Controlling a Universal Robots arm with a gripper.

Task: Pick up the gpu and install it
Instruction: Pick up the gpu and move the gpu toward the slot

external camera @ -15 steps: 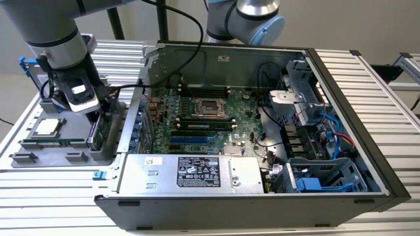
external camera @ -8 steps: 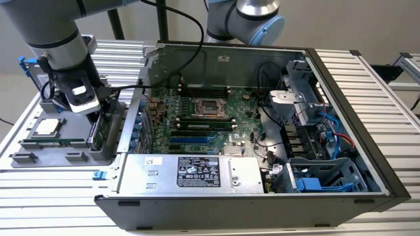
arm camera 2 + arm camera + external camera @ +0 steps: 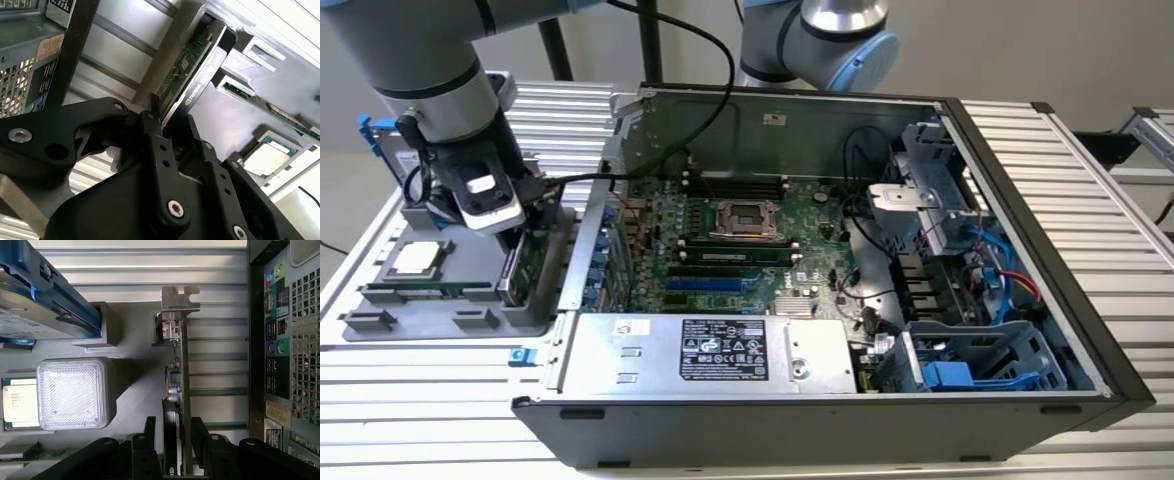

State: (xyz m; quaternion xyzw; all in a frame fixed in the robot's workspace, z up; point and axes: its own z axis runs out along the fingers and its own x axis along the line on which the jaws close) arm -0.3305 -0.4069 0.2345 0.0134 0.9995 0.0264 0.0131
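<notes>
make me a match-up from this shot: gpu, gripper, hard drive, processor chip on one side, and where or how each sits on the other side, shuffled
Things
1. gpu
2. gripper
3. hard drive
4. processor chip

States
a. held in a blue frame
b. lying flat on the grey tray, silver face up
c. standing on edge in a slot of the grey tray
d. open, one finger on each side of the card

Pairs: 1-c, 2-d, 3-a, 4-b
</notes>
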